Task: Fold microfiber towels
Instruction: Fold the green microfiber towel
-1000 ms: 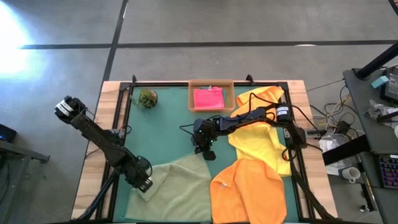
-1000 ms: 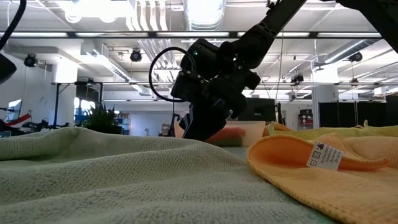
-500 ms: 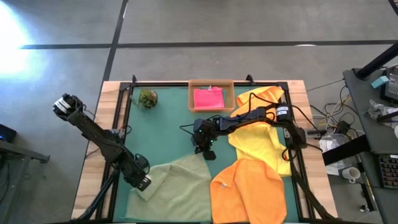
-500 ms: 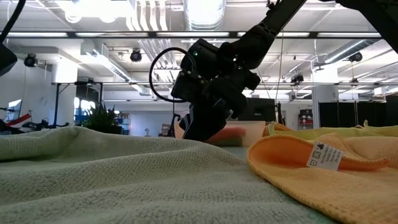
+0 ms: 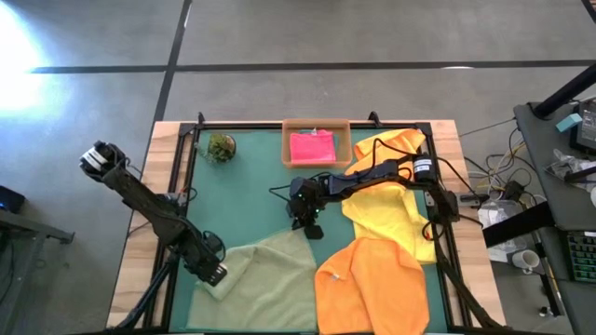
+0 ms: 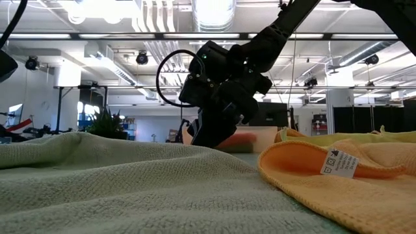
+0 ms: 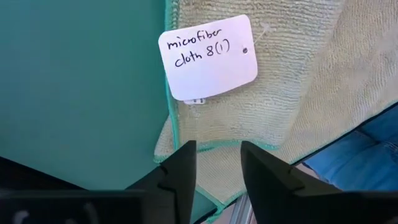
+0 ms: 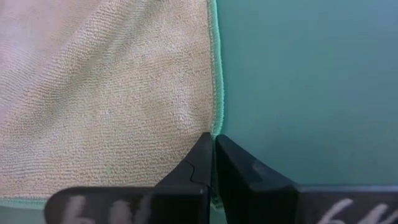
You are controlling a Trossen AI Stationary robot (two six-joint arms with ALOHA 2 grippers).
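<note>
Tray (image 5: 317, 124): at the middle of the table mat's (image 5: 251, 195) far edge, one folded towel (image 5: 312, 147) in it.
Round object (image 5: 221, 147): left of the tray, near the mat's far left corner; hard to tell what it is.
Spread towel (image 5: 275, 279): at the near edge, left of centre.
Left gripper (image 5: 213, 273): at that towel's left corner.
Right gripper (image 5: 308, 226): mid-mat, at its far corner.
Towel pile (image 5: 391, 214): along the right edge, far corner to near edge.

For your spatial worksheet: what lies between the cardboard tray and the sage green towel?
In the high view, bare green mat and the right hand lie between tray and sage towel.
</note>
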